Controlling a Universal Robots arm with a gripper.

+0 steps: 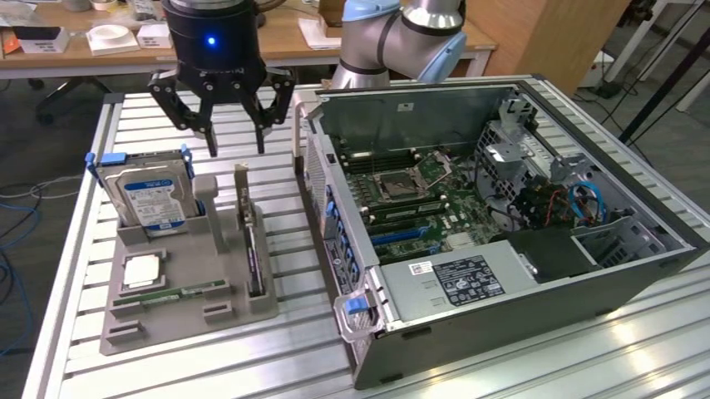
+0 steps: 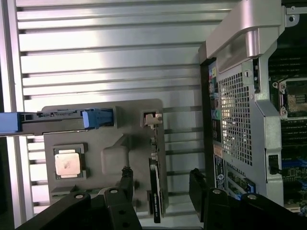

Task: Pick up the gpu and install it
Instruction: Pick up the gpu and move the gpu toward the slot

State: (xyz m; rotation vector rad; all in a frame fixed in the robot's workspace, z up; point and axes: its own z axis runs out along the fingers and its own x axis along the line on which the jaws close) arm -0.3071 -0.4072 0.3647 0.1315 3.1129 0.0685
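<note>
The gpu (image 1: 253, 249) is a thin black card standing on edge in a slot of the grey holder tray (image 1: 178, 328), its silver bracket at the far end. My gripper (image 1: 236, 146) hangs open above the far end of the tray, just beyond the bracket and holding nothing. In the wrist view the gpu (image 2: 154, 189) runs as a narrow dark strip between my two fingers (image 2: 125, 181), and the gripper (image 2: 161, 186) stands well above it. The open computer case (image 1: 488, 208) lies on its side at the exterior view's right, motherboard exposed.
A silver hard drive (image 1: 150, 195) with a blue-white label stands in the tray at the exterior view's left of the gpu. A processor chip (image 1: 145, 270) and a green memory stick (image 1: 178, 293) lie nearer the front. The slatted aluminium table (image 1: 278, 357) carries everything. The case's wall (image 2: 240, 96) rises close beside the tray.
</note>
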